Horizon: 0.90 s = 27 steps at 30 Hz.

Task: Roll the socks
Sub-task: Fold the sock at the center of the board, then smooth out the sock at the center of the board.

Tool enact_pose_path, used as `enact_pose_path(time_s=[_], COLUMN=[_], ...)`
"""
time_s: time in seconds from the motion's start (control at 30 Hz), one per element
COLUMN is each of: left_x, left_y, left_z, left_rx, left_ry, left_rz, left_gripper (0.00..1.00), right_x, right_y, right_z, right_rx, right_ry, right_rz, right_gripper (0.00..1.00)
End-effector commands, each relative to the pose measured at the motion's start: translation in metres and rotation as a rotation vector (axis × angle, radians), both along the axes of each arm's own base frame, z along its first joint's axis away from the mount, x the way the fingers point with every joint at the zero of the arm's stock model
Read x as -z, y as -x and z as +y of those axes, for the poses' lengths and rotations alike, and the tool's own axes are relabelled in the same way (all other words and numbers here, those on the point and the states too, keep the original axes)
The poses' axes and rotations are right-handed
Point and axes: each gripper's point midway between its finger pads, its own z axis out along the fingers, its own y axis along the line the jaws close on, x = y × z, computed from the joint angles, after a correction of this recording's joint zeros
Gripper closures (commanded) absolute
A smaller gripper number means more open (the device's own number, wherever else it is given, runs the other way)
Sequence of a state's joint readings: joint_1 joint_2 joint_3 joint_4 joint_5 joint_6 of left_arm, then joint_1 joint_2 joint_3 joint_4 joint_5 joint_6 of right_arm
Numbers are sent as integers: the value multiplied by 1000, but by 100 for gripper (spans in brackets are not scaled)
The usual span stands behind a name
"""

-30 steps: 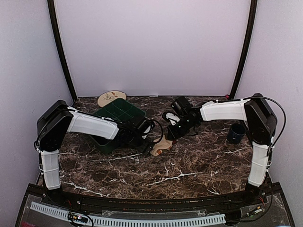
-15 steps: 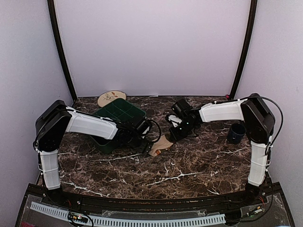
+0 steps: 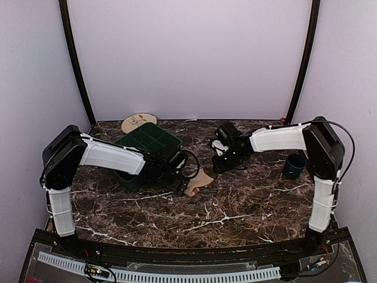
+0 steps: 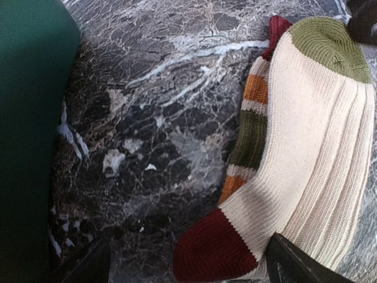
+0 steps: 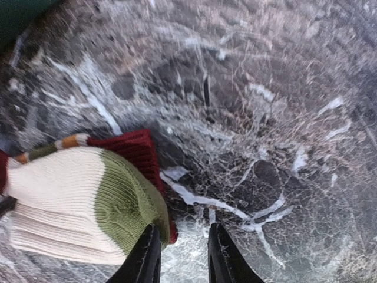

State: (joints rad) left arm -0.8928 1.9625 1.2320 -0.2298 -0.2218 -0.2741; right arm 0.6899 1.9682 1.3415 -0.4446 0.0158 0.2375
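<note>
Marble, dark and white-veined, inside lilac walls (image 3: 188,59).
Overhead: socks (image 3: 198,180) lie folded on the table (image 3: 247,206). Left wrist: left gripper (image 4: 187,250) wide open, empty, over the red heel. Right wrist: right gripper (image 5: 182,253) narrowly parted, empty, a finger (image 5: 147,256) beside the green toe.

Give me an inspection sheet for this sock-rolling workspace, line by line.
Surface: dark white-veined marble table, no spills seen.
Job's things: cream ribbed socks with olive toe, red heel, striped cuff, flat, unrolled; count unclear.
Clutter: green compartment tray, round beige plate, dark blue cup.
Grippers: left gripper open over the heel; right gripper slightly parted, empty, beside the toe.
Cables: black cable loops at both wrists.
Surroundings: pale lilac walls, black posts.
</note>
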Motion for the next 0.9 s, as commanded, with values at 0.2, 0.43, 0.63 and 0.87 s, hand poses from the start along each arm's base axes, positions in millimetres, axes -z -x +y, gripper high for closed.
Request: enact_pose_path(time_s=[0.2,0.43,0.63,0.87], left_x=[-7,-13,-15,-18], left_y=[16,20,24,32], left_z=[11,9,7,6], left_rx=[3,3,12,11], left_ry=[-19,6,17,25], left_rz=[29,36,47,61], left_gripper=[6,6,7,7], right_x=[-61,-35,-13,14], right_y=[-2,25,38,33], right_z=[43,69,94,99], right_rx=[30,12,4,82], right_ry=[-350,-544,-732,-791], right_rz=[-34,148,285,343], right_gripper=[79,85,86,86])
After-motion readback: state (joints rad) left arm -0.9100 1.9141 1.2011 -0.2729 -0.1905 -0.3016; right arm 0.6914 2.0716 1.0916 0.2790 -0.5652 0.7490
